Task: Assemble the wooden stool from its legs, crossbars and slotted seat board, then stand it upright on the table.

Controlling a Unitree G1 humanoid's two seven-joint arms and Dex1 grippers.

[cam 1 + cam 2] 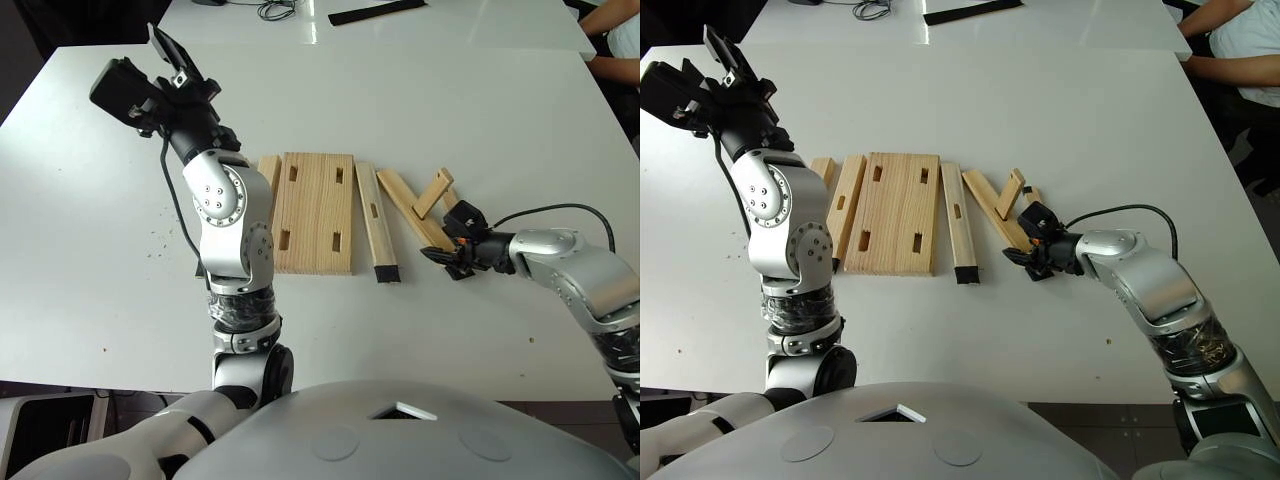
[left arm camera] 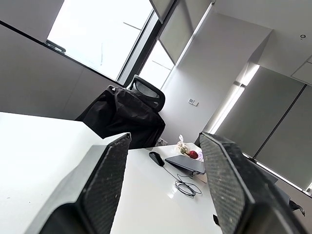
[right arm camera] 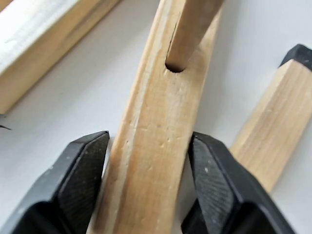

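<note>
Two arms over a white table (image 1: 450, 110). The slotted seat board (image 1: 314, 212) lies flat around mid-table, toward the near edge, with four slots showing.

The left gripper (image 1: 170, 60) is raised high above the table's far-left part, off the wood and holding nothing. The left wrist view shows its fingers (image 2: 105, 190) spread wide apart. That view also takes in the room: an office chair (image 2: 131, 114) with dark cloth draped on it, plus a laptop (image 2: 185, 163) and mouse (image 2: 157, 158) on another table.

The right gripper (image 1: 452, 255) is low on the table, right of the seat board and toward the near edge, closed on the near end of the gripped leg (image 1: 412, 208). That leg lies flat, angled away toward the board's far side. In the right wrist view the black pads (image 3: 80, 180) sit on either side of it (image 3: 146, 165). The close view also shows the crossbar (image 3: 195, 29) seated in the leg's hole. From the head, the crossbar (image 1: 433, 192) sticks up tilted from the leg.

A spare leg (image 3: 273, 126) with a black tip lies just beside the gripped one, on its right.

The black-footed leg (image 1: 375, 222) lies flat between the seat board and the gripped leg, apart from both, its foot toward the near edge.

The slotted bar (image 1: 845, 205) and the short piece (image 1: 822, 170) lie left of the board, partly hidden by the left arm. The right eye view shows them better.
</note>
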